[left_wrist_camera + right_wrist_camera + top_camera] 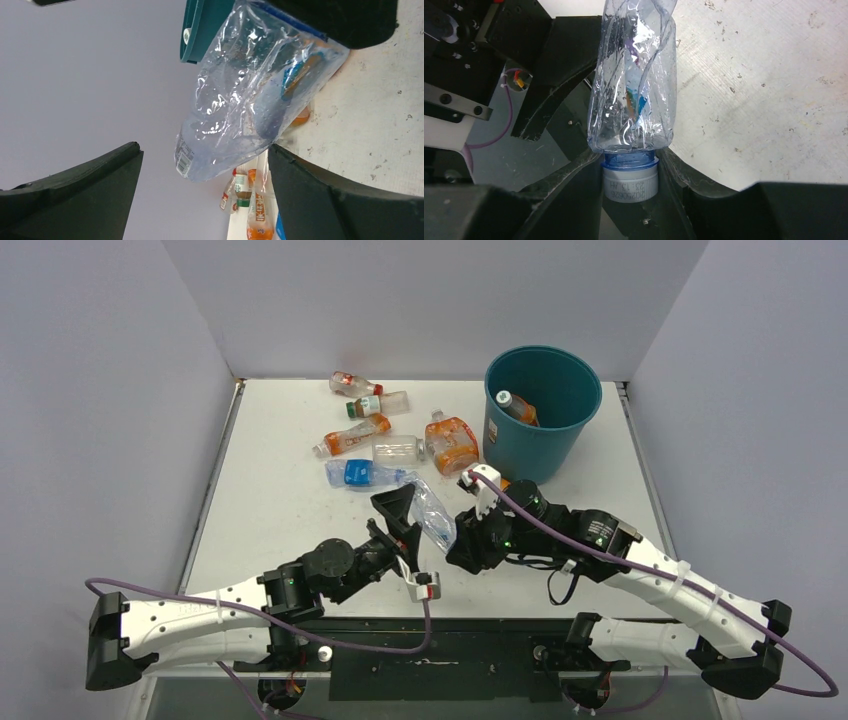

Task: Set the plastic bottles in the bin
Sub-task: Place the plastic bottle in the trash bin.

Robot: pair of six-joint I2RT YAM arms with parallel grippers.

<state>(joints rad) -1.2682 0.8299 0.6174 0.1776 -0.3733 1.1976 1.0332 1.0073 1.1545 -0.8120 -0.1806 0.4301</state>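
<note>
Right wrist view: the right gripper [630, 172] is clamped narrow on the neck of a crushed clear bottle [631, 90], with the white cap [630, 184] sitting back between the fingers and the body sticking out ahead.
Left gripper: the left gripper [205, 200] stands spread wide with nothing in it. The bottle's base end hangs just in front of the gap between its fingers, apparently not touched by either.
Held bottle, place: in the top external view it [433, 515] is lifted over the near middle of the table [280, 490], between the two arms.
Long axis: it runs from the cap at the right gripper [465, 540] up and leftward toward the left gripper [410, 545], so the body points away from the bin.
Bin: the bin [540, 435] stands at the far right, beyond the right gripper and near it. One bottle [517, 406] already lies inside.
Nearer arm: the right, by a clear margin.
Coming move, as a judgement: the left gripper has to close on the bottle's base end before the right lets go.
Loose bottles: six more [398, 447] lie in a cluster left of the bin.
</note>
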